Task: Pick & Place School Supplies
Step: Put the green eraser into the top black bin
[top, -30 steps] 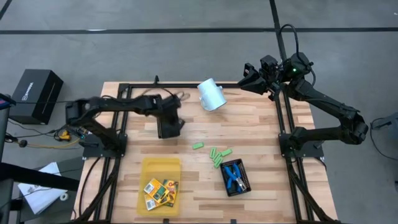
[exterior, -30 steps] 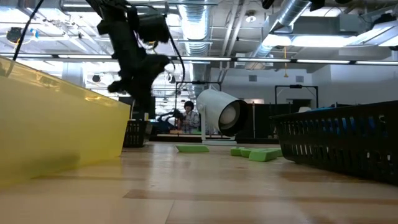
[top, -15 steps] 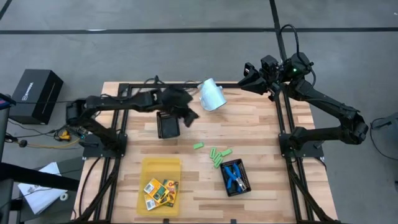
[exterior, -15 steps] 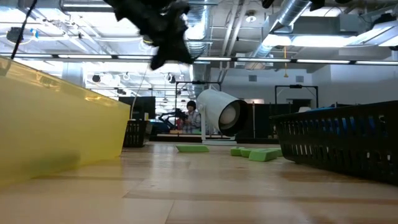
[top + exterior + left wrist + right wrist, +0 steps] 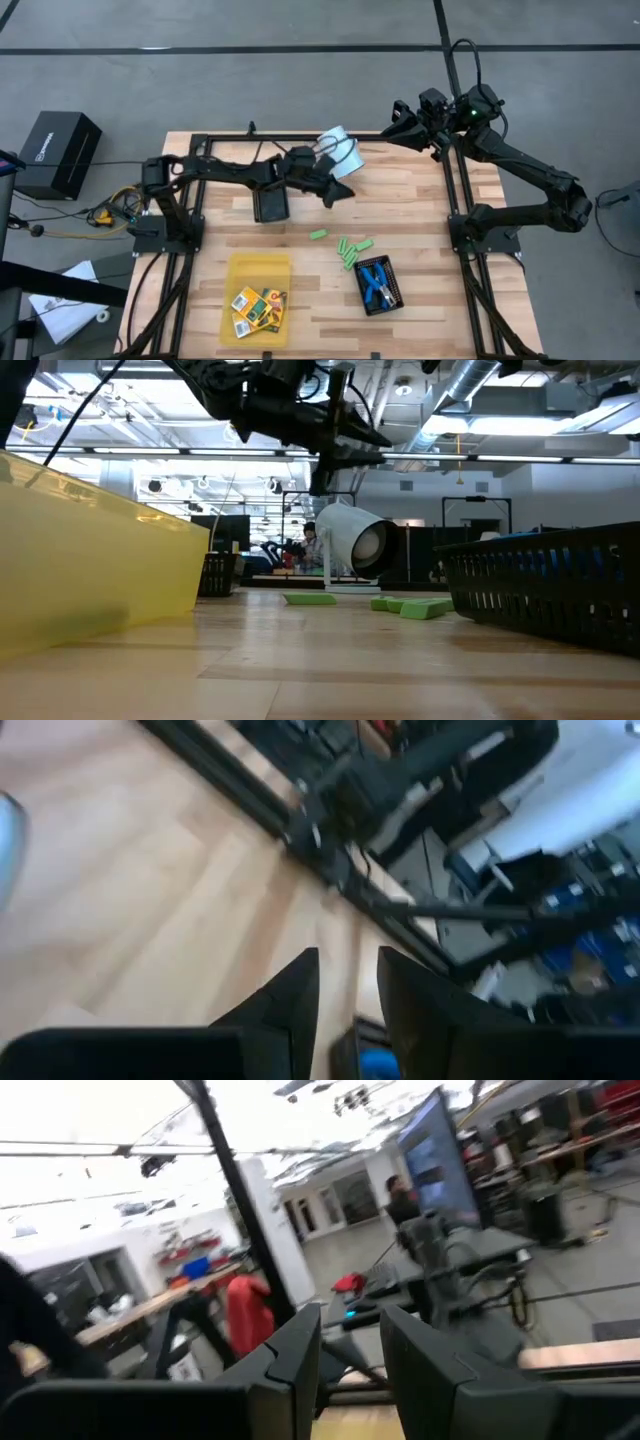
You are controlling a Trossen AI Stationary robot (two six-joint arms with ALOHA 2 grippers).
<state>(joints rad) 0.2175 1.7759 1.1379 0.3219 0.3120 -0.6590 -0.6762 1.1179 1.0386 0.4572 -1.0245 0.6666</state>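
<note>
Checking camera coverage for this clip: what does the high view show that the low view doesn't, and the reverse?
Only the high view shows the orange-yellow boxes inside the yellow tray, the blue-handled tools in the black mesh tray, and the right gripper at the table's far edge. Only the low view shows a person behind the table. Both show the white lamp, green pieces and left gripper.
</note>
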